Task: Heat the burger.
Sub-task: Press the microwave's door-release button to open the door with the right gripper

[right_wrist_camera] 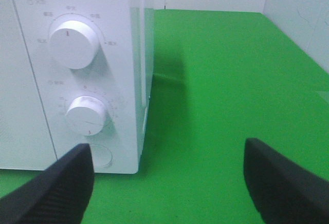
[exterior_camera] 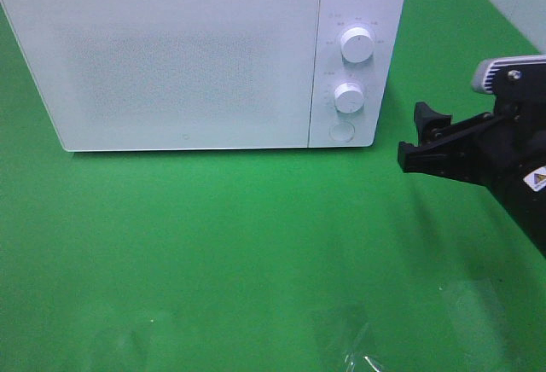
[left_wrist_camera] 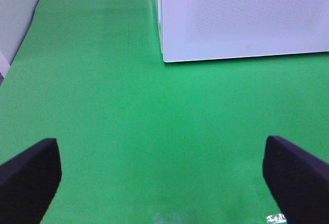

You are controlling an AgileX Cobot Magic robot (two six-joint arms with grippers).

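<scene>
You see no burger in any view; maybe inside closed microwave (exterior_camera: 171, 56), upper left of frame, cannot tell. Wide and empty: left fingers (left_wrist_camera: 31, 178), right fingers (right_wrist_camera: 56, 188). Expect burger soft, light, layers slip: grip sides low, gently.

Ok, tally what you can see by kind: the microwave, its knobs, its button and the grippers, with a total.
microwave: 1
knobs: 2 (upper knob, lower knob)
round button: 1
grippers: 2 (left gripper, right gripper, both open)
total: 6
</scene>
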